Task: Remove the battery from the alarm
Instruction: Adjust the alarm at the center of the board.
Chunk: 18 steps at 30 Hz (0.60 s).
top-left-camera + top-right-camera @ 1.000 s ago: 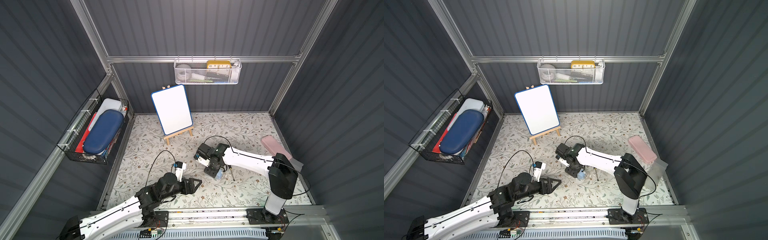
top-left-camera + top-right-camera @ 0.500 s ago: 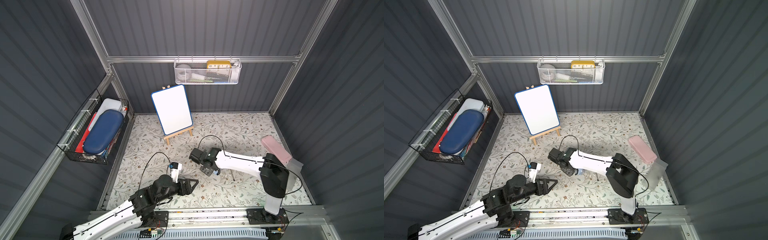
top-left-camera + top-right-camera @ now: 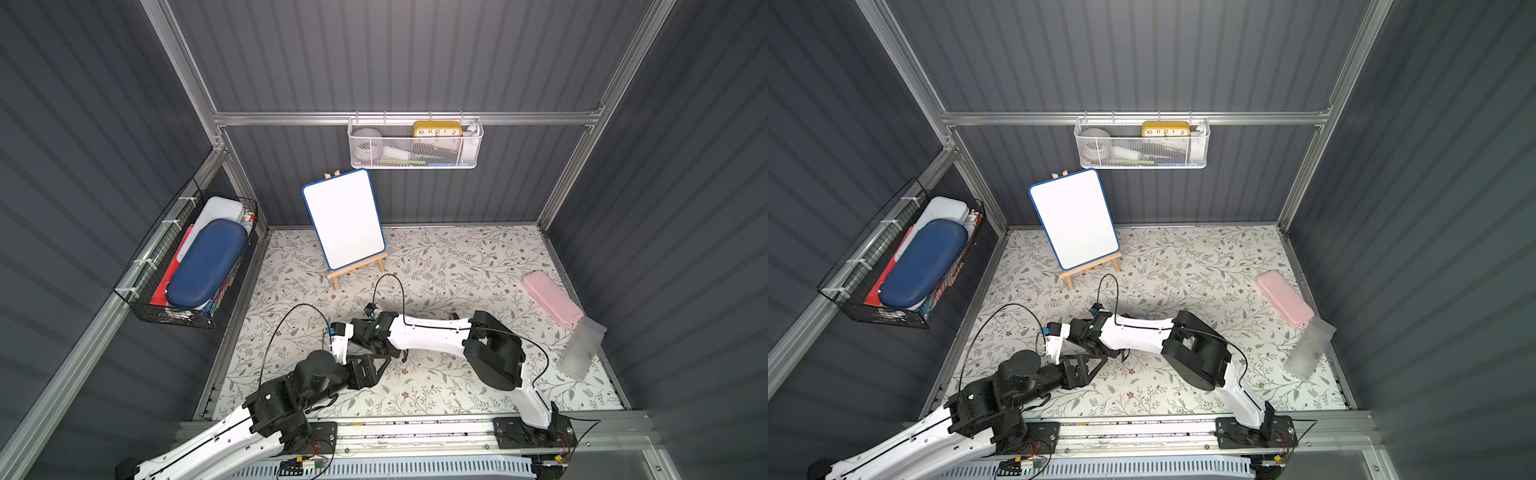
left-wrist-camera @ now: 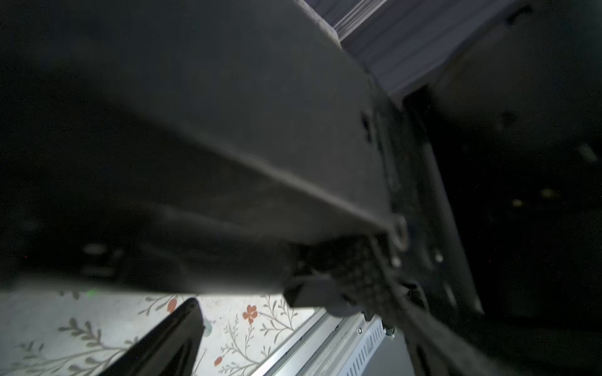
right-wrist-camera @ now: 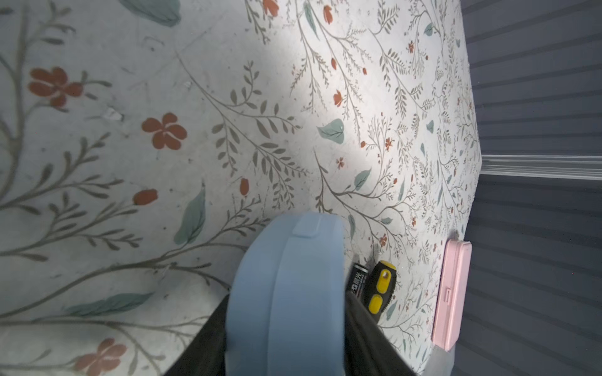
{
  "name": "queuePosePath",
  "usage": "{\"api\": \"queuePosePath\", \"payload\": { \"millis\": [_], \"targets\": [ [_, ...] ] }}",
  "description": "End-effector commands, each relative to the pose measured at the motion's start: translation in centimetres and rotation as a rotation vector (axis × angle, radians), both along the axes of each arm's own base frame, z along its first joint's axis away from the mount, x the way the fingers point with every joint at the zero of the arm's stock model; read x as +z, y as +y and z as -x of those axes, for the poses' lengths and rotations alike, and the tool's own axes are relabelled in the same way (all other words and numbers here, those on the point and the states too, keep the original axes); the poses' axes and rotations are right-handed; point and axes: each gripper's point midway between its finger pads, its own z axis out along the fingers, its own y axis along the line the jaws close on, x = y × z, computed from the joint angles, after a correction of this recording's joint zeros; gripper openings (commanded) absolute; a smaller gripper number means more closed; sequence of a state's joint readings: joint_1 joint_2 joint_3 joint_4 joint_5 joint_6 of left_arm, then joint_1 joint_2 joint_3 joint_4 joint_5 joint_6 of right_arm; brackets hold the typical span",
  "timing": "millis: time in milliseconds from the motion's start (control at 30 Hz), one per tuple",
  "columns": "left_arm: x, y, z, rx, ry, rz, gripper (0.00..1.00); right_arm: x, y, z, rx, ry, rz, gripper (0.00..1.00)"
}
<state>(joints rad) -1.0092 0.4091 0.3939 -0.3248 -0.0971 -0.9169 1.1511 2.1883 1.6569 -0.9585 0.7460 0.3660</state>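
In both top views the two arms met near the front of the floral desk. The left end effector stood open, holding nothing. In the right wrist view the right end effector gripped the blue alarm; the battery lay on the desk between alarm and screwdriver.

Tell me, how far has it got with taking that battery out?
Seemingly done: the battery lies on the table beside a screwdriver, outside the alarm. In hand: the right gripper's jaws hold the blue alarm. Left: probably only setting it down; the left gripper's jaws are open.
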Motion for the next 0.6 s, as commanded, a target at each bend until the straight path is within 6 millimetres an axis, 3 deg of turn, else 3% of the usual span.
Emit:
{"api": "queuePosePath", "payload": {
  "millis": [0, 100, 300, 567],
  "targets": [
    [1.7, 0.7, -0.4, 0.04, -0.025, 0.033, 0.99, -4.0, 1.2, 2.6, -0.065, 0.145, -0.108, 0.51],
    [2.8, 1.0, -0.2, 0.035, -0.055, 0.058, 0.99, -4.6, 1.9, 3.0, -0.066, 0.18, -0.147, 0.52],
    [7.0, 2.1, 0.1, 0.044, -0.142, 0.134, 0.99, -5.7, 3.3, 4.3, -0.067, 0.272, -0.182, 0.57],
    [8.1, 1.9, 0.3, 0.031, -0.159, 0.155, 0.99, -6.2, 3.8, 4.7, -0.072, 0.299, -0.22, 0.59]
  ]
}}
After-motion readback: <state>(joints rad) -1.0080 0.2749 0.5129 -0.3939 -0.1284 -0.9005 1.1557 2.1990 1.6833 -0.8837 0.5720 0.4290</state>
